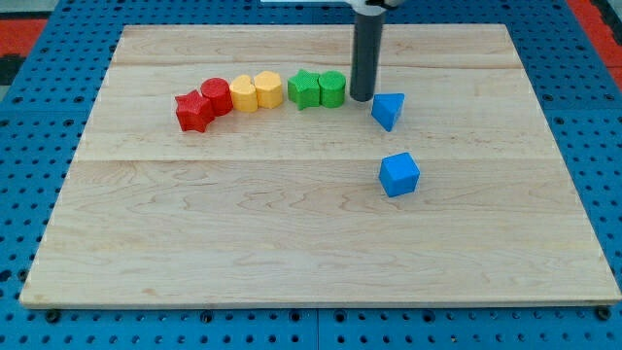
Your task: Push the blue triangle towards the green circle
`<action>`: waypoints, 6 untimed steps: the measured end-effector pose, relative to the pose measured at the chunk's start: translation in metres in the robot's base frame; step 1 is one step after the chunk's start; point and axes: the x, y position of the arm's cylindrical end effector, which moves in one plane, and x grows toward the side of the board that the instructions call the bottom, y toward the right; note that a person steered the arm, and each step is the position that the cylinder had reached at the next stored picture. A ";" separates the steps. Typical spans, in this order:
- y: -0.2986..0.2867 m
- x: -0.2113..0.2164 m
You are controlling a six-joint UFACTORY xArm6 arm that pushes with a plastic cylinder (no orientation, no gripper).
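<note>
Desk: pale wooden desk lay on a blue pegboard.
Pincer: none was fitted; my tip stood between the green circle and the blue triangle.
Nearby: blue cube sat toward the view's bottom.

The board under my tip is pale, smooth, matt wood; my rod looks dark, slightly glossy.

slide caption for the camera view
My tip stands between the green circle and the blue triangle on the wooden board.
</note>
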 end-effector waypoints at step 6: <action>0.056 0.060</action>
